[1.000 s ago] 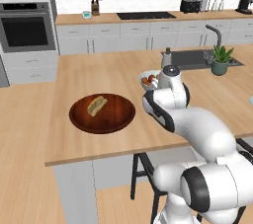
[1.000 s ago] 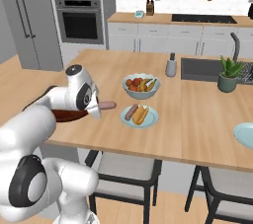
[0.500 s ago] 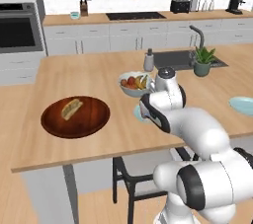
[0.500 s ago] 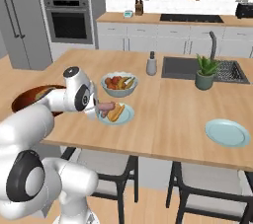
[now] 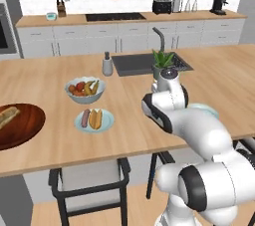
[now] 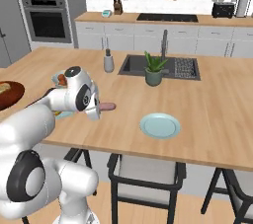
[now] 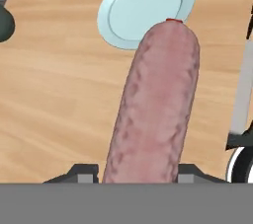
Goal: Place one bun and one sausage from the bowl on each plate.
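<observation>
Since the earlier frames my base has driven right along the counter; my gripper [image 7: 136,172] stays clamped on a sausage [image 7: 157,104], carried lengthwise toward the empty plate [image 7: 143,6] just ahead, the bowl [image 5: 17,125] far behind

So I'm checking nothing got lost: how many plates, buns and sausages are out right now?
Plates: 2, the filled plate and the bare plate.
Buns: 2, the plated bun and the bowl bun.
Sausages: 2, the plated sausage and the held sausage.
Total: 6.
</observation>
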Controlling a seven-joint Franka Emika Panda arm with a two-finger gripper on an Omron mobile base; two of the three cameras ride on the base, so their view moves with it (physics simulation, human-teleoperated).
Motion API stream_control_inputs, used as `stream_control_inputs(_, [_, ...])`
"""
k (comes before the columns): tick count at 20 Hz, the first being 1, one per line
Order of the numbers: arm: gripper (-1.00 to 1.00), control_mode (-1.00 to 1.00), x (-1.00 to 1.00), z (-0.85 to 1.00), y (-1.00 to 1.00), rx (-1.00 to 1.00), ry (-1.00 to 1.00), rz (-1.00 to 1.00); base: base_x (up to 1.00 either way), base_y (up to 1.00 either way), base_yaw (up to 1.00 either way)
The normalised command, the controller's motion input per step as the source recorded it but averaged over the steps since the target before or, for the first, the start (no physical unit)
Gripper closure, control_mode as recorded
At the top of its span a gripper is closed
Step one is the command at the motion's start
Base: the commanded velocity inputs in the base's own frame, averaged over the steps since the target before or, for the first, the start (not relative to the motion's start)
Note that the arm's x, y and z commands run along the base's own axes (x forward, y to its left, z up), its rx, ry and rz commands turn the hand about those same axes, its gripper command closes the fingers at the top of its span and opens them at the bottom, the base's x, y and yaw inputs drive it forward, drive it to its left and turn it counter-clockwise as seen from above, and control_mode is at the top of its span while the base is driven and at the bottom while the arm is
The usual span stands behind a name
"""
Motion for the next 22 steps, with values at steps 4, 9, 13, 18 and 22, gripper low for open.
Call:
stream_control_inputs(4, [1.0,-1.0,0.48,0.0,-0.56,0.17,0.0,-0.03,0.0,0.0,0.0])
stream_control_inputs(9, [1.0,-1.0,0.61,0.0,-0.91,0.14,0.02,-0.09,0.0,0.0,0.0])
stream_control_inputs(13, [1.0,-1.0,0.65,-0.21,-1.0,0.14,0.2,-0.14,0.0,0.0,0.0])
stream_control_inputs(18, [1.0,-1.0,0.32,-0.57,-1.0,0.14,0.07,-0.08,0.0,0.0,0.0])
stream_control_inputs(22, [1.0,-1.0,0.2,-0.77,-1.0,0.13,0.07,-0.02,0.0,0.0,0.0])
